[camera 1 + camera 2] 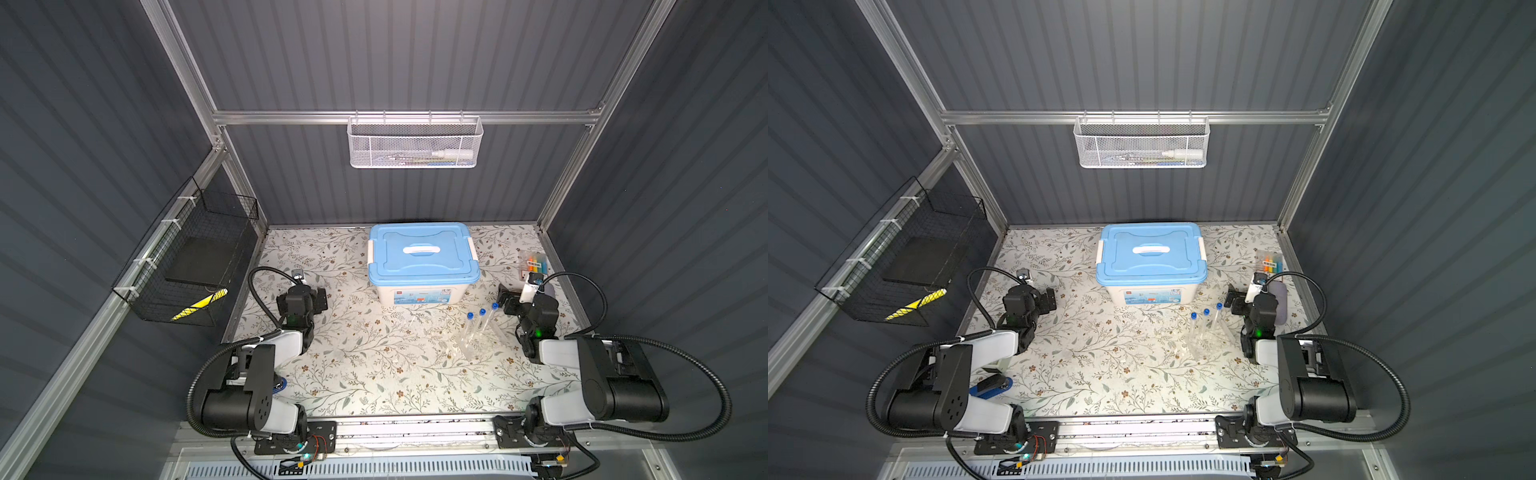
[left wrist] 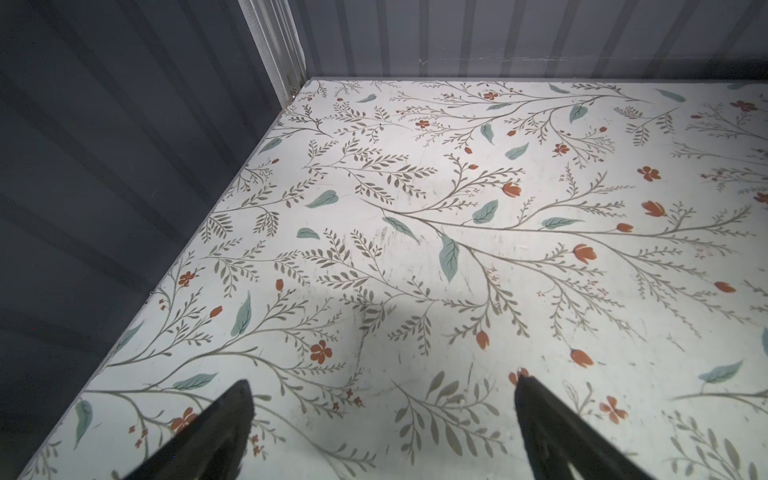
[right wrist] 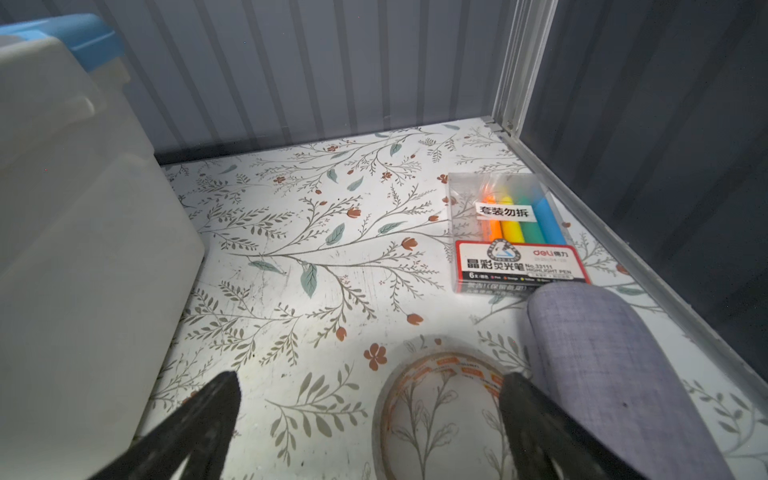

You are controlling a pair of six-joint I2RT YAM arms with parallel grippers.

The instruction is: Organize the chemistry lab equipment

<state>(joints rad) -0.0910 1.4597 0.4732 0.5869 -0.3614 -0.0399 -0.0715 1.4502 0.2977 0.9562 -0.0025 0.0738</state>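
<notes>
Three clear test tubes with blue caps (image 1: 478, 328) (image 1: 1202, 328) lean together right of the table's middle in both top views, just in front of the blue-lidded storage box (image 1: 422, 253). Faint clear glassware (image 1: 478, 347) lies around their lower ends; I cannot make out its shape. My right gripper (image 1: 505, 301) (image 3: 372, 376) stands open and empty just right of the tubes. My left gripper (image 1: 322, 299) (image 2: 384, 380) is open over bare floral tabletop near the left wall, holding nothing.
A clear pack of coloured pens (image 3: 515, 232), a grey fabric case (image 3: 602, 374) and a tape roll (image 3: 440, 415) lie by the right wall. A blue stapler (image 1: 994, 386) sits under the left arm. A white mesh basket (image 1: 415, 143) and a black wire basket (image 1: 187, 266) hang on the walls.
</notes>
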